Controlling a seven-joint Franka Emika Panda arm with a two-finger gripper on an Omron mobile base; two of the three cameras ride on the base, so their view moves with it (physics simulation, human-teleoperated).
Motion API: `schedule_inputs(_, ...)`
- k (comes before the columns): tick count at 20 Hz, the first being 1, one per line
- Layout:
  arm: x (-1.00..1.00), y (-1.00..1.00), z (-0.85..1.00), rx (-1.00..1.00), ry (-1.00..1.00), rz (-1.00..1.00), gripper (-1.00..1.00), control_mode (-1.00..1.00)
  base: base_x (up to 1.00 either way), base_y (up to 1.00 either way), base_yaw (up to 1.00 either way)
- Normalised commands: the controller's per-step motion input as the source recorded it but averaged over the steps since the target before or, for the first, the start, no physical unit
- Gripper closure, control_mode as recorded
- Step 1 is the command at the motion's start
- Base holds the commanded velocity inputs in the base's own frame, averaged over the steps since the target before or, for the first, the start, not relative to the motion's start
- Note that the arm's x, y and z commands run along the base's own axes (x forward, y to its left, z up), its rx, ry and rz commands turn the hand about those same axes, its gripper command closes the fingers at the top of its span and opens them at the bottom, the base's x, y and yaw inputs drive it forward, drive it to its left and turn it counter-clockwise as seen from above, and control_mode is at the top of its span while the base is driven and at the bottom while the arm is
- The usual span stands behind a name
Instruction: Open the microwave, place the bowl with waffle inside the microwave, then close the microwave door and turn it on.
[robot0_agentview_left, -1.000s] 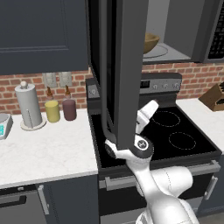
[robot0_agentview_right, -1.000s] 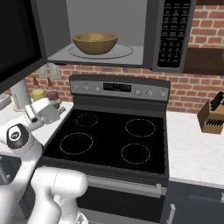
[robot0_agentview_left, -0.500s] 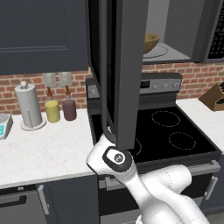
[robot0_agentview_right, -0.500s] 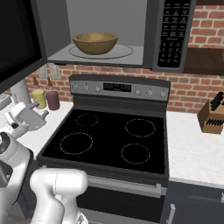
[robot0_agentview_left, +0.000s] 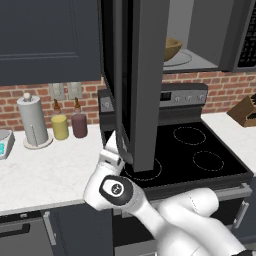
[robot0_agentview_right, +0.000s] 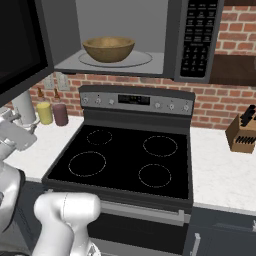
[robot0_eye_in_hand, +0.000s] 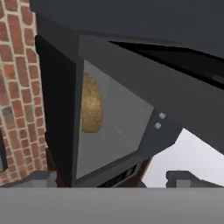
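Microwave (robot0_agentview_right: 150, 40) hangs above the stove (robot0_agentview_right: 130, 160), its door (robot0_agentview_left: 135, 80) swung wide open, sticking out over the stove's left front. Bowl (robot0_agentview_right: 108, 48) sits inside on the glass plate, centre of the light grey cavity; waffle can't be made out from here. Arm bent low by the worktop (robot0_agentview_left: 45, 170) left of the stove. Claw (robot0_eye_in_hand: 111, 177) released, fingers wide apart, empty, pointing up at the open cavity w/ bowl in sight.
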Motion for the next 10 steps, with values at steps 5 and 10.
schedule_inputs(5,-0.01,1.00,0.02,-0.15,0.07,0.00,-1.00,-1.00,0.00,0.00,0.00)
schedule_inputs(10,0.00,0.88,0.19,-0.08,0.09,0.00,-1.00,-1.00,0.00,0.00,0.00)
